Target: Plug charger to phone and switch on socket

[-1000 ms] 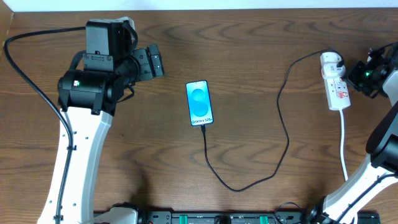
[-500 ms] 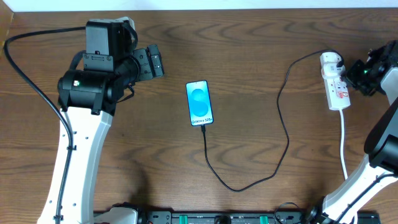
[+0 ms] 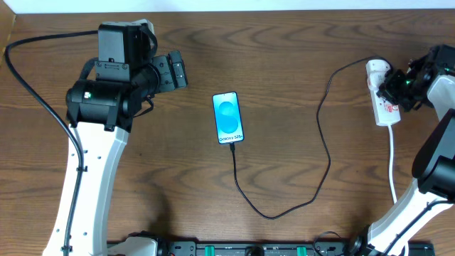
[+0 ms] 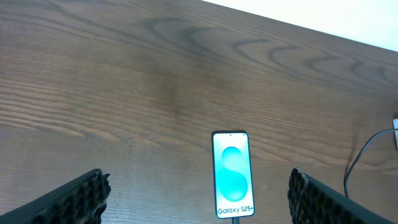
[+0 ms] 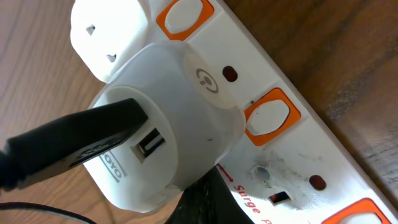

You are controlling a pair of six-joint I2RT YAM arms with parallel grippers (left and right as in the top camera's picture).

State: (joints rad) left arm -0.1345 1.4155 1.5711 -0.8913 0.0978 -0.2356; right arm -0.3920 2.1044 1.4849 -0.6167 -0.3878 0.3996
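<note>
Right under my right wrist camera sits the socket [image 5: 298, 149]. Its white plug [image 5: 168, 124] is seated and the black lead runs out of it. An orange rocker switch [image 5: 272, 116] lies just beside a dark fingertip [image 5: 205, 196]. I judge the right claw [image 3: 391, 87] is placed here to press that switch. Only one finger is in view, but the claw is closed.

Farther out, the charger [image 3: 328, 160] loops slackly across the worktop [image 4: 124, 74], and its connector sits at the phone's lower edge, apparently plugged in. The phone [image 3: 227, 117] lies flat, screen up, mid-worktop. Beyond it the left claw [image 3: 174, 71] hovers, fingers spread wide and holding nothing, parked clear of the cable.

Dark wood grain runs across the whole surface, and a pale strip shows past its far edge.
</note>
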